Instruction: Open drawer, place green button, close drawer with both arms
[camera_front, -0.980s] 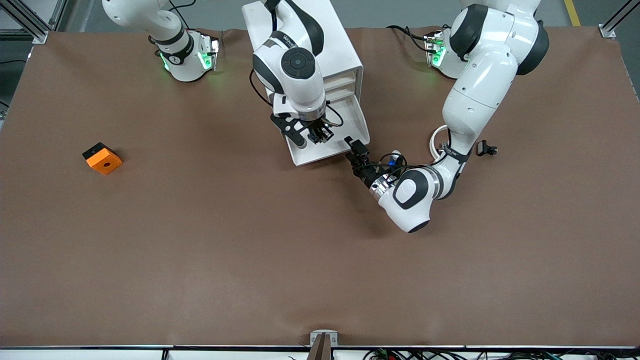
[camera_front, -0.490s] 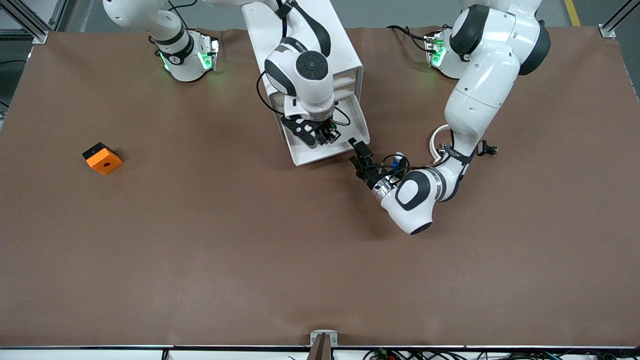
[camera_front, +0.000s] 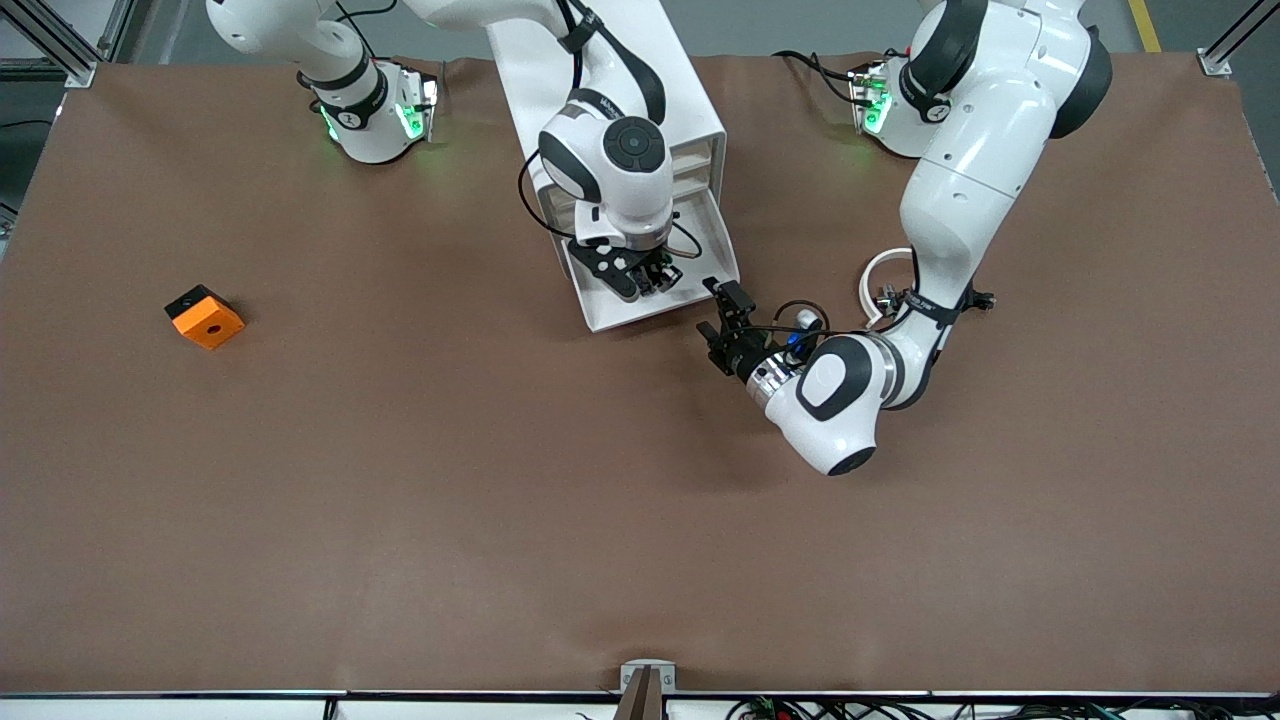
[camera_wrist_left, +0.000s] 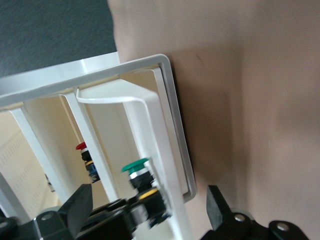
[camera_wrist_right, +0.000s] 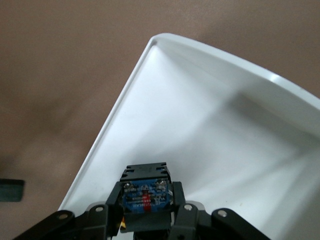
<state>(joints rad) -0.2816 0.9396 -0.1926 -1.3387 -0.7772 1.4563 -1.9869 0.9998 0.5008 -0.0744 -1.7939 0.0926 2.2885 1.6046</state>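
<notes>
Now the right gripper (camera_front: 655, 278) sits lower in the drawer (camera_front: 715, 240) than a second ago, its fingers (camera_wrist_right: 183, 210) closed on the button (camera_wrist_right: 145, 192), body end facing the wrist camera, long axis along the fingers. The left gripper (camera_front: 726, 312) has backed off the drawer's corner, jaws open and empty. The bare table (camera_front: 640, 520) lies nearer the camera.

Left tool (camera_front: 722, 312) agape; right tool (camera_front: 655, 280) pinched.
</notes>
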